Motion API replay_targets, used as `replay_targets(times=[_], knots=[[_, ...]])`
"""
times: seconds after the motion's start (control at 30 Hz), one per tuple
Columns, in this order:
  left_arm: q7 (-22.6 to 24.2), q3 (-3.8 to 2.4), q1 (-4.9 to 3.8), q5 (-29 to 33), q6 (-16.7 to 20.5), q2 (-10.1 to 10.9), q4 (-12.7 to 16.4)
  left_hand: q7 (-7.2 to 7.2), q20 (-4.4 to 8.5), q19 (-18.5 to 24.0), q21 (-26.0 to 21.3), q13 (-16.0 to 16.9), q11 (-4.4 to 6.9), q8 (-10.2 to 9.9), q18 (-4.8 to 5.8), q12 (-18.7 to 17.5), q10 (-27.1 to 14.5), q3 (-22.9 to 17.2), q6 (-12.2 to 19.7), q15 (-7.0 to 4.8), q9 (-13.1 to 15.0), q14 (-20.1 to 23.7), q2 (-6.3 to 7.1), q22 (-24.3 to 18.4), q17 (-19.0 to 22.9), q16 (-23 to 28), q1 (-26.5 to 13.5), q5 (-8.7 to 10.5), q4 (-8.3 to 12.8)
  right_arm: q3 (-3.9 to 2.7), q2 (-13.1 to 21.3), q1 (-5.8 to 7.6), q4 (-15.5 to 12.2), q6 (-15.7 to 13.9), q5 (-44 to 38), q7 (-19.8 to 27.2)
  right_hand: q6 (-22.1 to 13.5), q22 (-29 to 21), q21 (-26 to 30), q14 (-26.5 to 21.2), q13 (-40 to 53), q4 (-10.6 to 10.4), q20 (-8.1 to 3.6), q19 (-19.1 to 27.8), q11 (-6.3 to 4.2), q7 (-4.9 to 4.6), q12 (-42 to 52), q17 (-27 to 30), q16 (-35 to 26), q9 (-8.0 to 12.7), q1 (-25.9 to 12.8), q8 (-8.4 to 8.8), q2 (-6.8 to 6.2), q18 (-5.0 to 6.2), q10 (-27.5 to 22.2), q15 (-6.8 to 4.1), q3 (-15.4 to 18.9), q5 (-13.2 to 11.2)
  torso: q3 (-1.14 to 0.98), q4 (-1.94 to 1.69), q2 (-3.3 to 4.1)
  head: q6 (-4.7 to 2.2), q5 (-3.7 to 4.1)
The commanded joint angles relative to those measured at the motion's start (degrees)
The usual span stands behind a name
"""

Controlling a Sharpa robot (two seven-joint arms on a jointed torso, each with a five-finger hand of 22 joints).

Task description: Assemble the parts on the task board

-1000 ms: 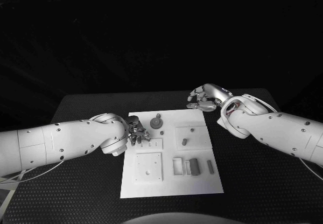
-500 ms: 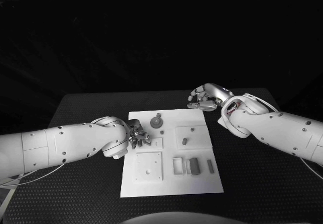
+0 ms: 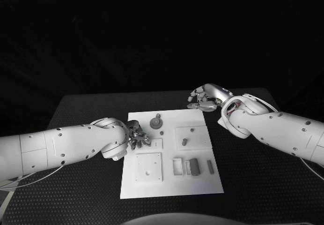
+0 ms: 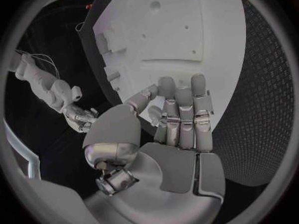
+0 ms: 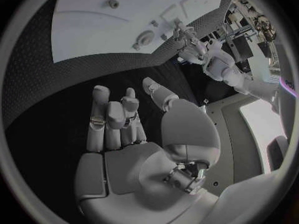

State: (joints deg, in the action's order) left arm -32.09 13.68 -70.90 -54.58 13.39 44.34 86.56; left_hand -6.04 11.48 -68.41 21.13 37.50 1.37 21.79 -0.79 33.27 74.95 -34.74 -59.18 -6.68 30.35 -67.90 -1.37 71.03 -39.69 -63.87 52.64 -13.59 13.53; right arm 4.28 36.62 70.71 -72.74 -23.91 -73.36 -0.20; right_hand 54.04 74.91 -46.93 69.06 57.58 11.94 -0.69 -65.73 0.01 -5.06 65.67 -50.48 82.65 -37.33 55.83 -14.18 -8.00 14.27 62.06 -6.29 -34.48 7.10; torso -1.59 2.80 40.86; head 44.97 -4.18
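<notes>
You can't tell if the left robot hand [image 3: 138,136] touches the task board [image 3: 172,185]; its fingertips hide the spot. Small parts [image 3: 194,167] are too tiny to identify. Counter [image 3: 81,110] fades into dark.

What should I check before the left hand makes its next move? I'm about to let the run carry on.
1. Left hand over the task board, at its left edge: ok.
2. Left hand holding nothing: cannot tell; a small piece may sit between thumb and fingers.
3. Right hand off the board, over the black table: ok.
4. Right hand holds nothing: ok.
5. Round part free beside the left hand: ok.
</notes>
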Motion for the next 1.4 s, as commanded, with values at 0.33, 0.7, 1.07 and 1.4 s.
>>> replay_targets(times=[0.33,0.7,1.07,1.4], knots=[[0.02,0.03,0.30,-0.26,0.58,-0.25,-0.25,2.81,1.32,-1.37,-0.04,-0.32,1.13,-0.10,0.79,0.48,-1.61,-0.25,-4.05,-1.27,10.29,1.15,-0.48,0.23,0.93,-0.83,0.28,0.54,-0.33,-0.03,0.02,0.01,-0.13,0.74,-0.35,0.00,0.99,1.06,0.37,0.01,-0.08,0.40,0.17,0.16,0.06,-1.44,-0.27,-0.06,-0.30,-0.01,-0.12,0.41,0.75,0.73,-0.22,0.25,-0.01,0.09,0.02,-0.01,0.00,-0.14,0.30],[0.18,0.02,0.87,0.04,0.28,-0.64,-0.71,2.81,1.32,-1.42,-0.08,-0.40,1.14,-0.23,0.79,0.62,-1.59,-0.22,-4.11,-1.29,10.37,1.17,-0.40,0.30,1.27,-1.07,0.27,0.73,-0.34,-0.03,0.11,0.01,-0.15,0.83,-0.35,-0.01,0.99,1.06,0.37,0.01,-0.08,0.39,0.19,0.16,0.07,-1.44,-0.26,-0.07,-0.30,-0.01,-0.17,0.44,0.84,0.73,-0.23,0.26,0.02,0.09,0.03,0.01,0.01,-0.04,0.53],[0.34,0.02,1.40,0.43,-0.05,-1.01,-1.07,2.83,1.33,-1.47,-0.15,-0.50,1.16,-0.36,0.79,0.75,-1.61,-0.16,-4.20,-1.31,10.46,1.21,-0.26,0.36,1.64,-1.31,0.20,0.91,-0.41,-0.03,0.12,0.01,-0.12,0.94,-0.35,-0.05,0.99,1.06,0.38,0.00,-0.09,0.38,0.20,0.17,0.07,-1.45,-0.26,-0.07,-0.31,-0.02,-0.23,0.46,0.89,0.73,-0.24,0.27,0.05,0.08,0.04,0.00,0.01,0.06,0.69],[0.58,0.02,1.43,0.73,-0.26,-1.02,-1.06,3.02,1.46,-1.81,-0.16,-0.61,1.33,-0.40,0.79,1.19,-1.33,-0.02,-4.73,-1.47,10.74,1.05,0.21,0.52,2.27,-2.00,0.20,0.98,-0.46,-0.03,0.12,0.00,-0.08,1.14,-0.35,-0.05,1.00,1.06,0.38,0.00,-0.09,0.38,0.21,0.17,0.08,-1.45,-0.26,-0.08,-0.31,-0.02,-0.26,0.47,0.92,0.73,-0.24,0.27,0.07,0.08,0.02,-0.02,0.00,0.08,0.68]])
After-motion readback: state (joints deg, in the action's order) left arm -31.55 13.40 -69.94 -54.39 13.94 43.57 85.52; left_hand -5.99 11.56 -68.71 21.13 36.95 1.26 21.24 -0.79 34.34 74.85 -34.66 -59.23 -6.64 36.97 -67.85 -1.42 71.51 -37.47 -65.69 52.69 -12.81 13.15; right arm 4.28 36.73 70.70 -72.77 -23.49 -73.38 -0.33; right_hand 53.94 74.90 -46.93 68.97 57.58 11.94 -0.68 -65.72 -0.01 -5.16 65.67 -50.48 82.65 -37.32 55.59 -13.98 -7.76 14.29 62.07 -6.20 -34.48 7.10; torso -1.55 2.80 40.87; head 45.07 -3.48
